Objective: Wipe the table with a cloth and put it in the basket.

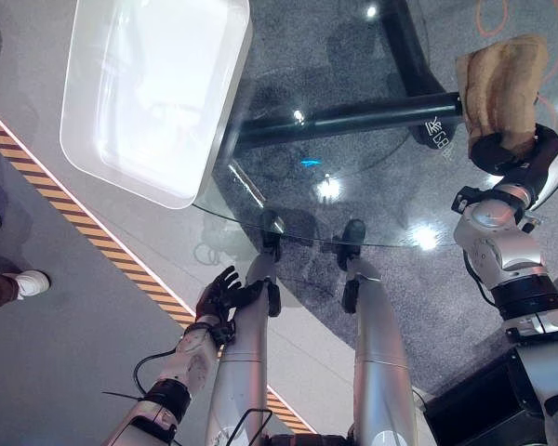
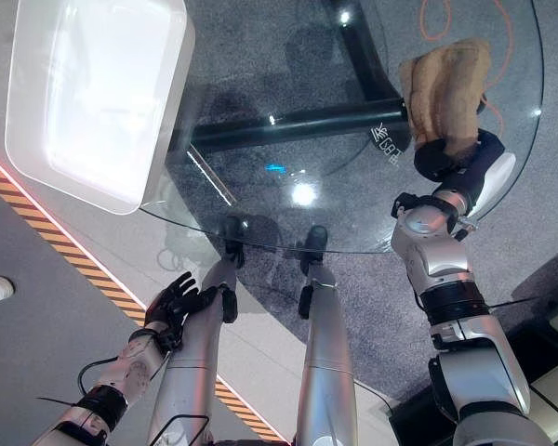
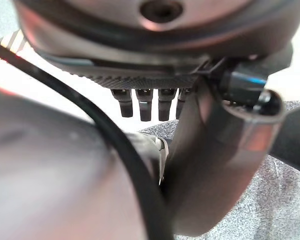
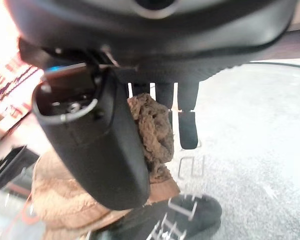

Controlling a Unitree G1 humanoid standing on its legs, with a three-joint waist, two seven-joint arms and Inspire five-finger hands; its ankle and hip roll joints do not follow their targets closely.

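Cloth (image 1: 498, 82) apparently pinched in right robot hand (image 1: 521, 153).

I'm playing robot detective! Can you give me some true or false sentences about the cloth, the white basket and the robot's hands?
1. The right hand holds the brown cloth. True.
2. The cloth is lying in the white basket. False: it is over the glass table, apart from the basket.
3. The basket sits on the table's left part. True.
4. The left hand presses on the table. False: it is beside the table, fingers relaxed.
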